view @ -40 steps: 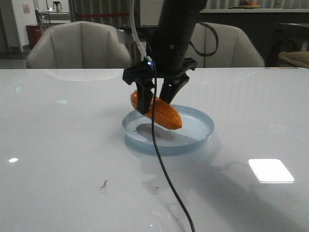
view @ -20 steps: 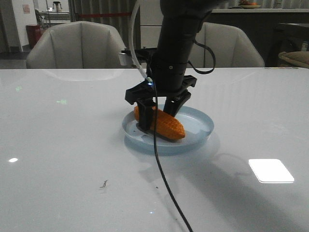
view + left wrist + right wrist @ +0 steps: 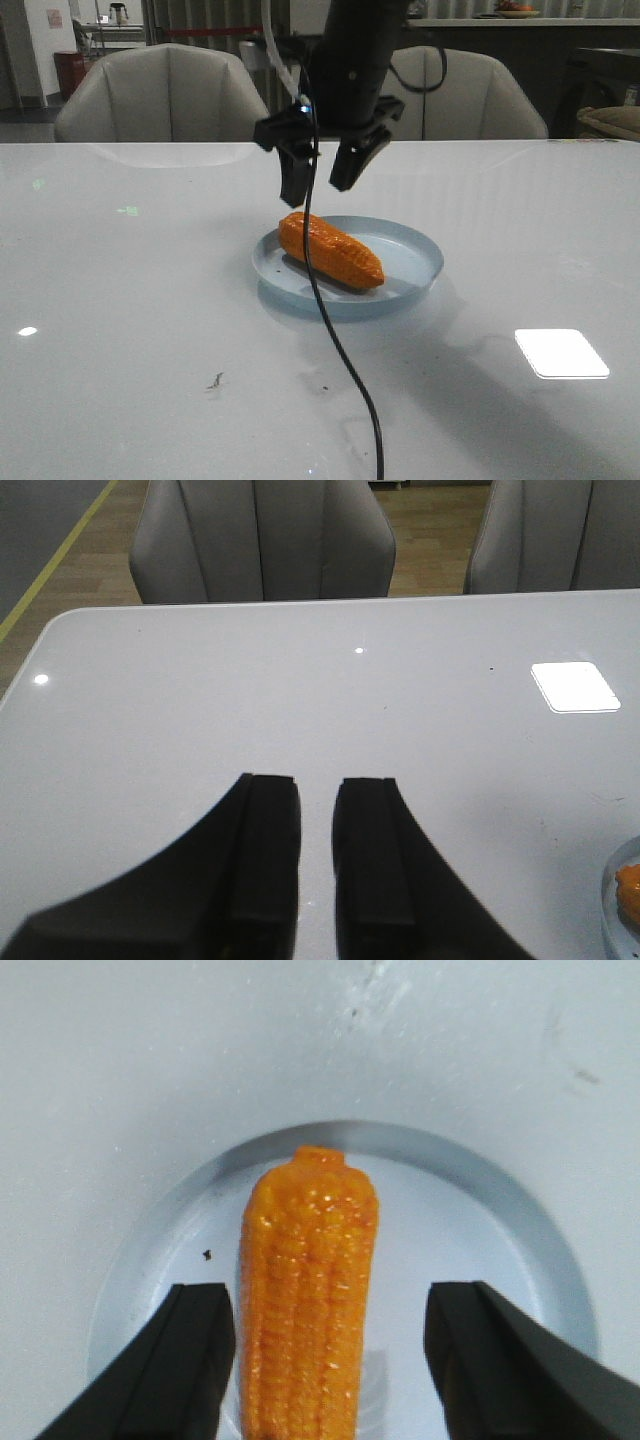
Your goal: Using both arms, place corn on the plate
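Setting: pale upholstered chairs [image 3: 165,90] are seen beyond a glossy white tabletop [image 3: 130,300], on which a bright rectangular patch of reflected light [image 3: 561,353] lies at the robot's left.
Plate: the pale blue plate [image 3: 415,250] is seen near the middle of the tabletop, flat on it.
Corn: the orange corn [image 3: 330,250] is found lying on its side inside the plate, touching the plate's floor, its narrower end toward the robot's left (the kernel rows are clearly shown in the right wrist view [image 3: 310,1290]).
Right gripper: the right gripper [image 3: 322,172] is held directly above the corn, clear of it; its fingers [image 3: 195,1360] are spread wide, one on each side of the cob, with nothing between them but air.
Left gripper: the left gripper [image 3: 318,855] is shown only in its own wrist view, above bare tabletop; its fingers [image 3: 265,850] are parted by a narrow gap and nothing is held. An edge of the plate and a sliver of corn are caught at the corner of that view.
Cable: a black cable [image 3: 335,340] is seen hanging from the right arm, passing in front of the corn and plate toward the camera.
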